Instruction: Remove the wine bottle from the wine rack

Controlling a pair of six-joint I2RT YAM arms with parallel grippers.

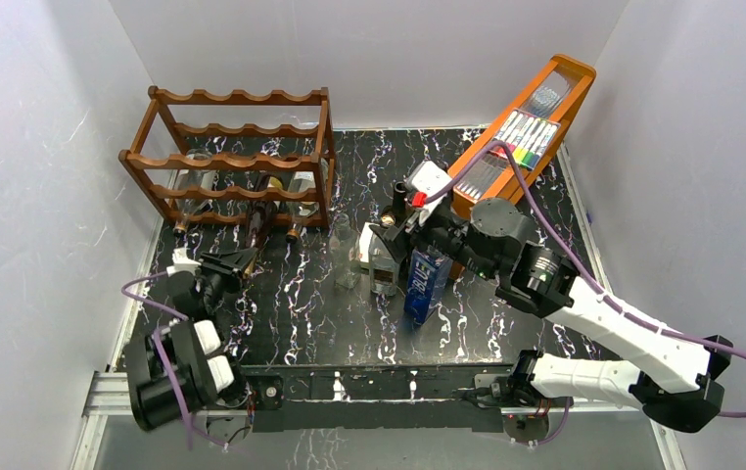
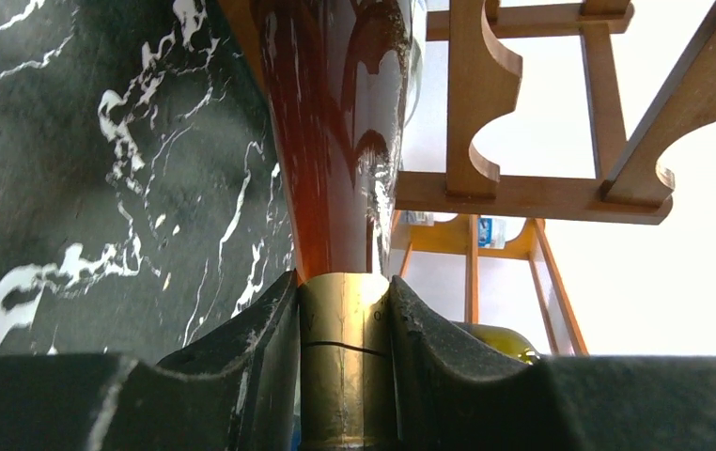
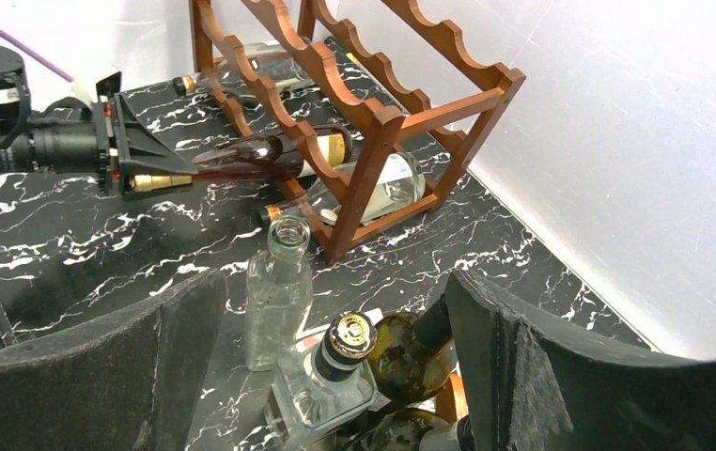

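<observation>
Left gripper clamped on the gold-foiled neck of the dark red wine bottle, which lies in the lowest tier of the wine rack, neck projecting forward; right gripper, jaws apart, above a cluster of bottles.

wine rack back left, wine bottle apparently in bottom tier

bright even overhead light, faint shadows on the marble tabletop, white wall blown out in left wrist view, glare streaks on the wine bottle
</observation>
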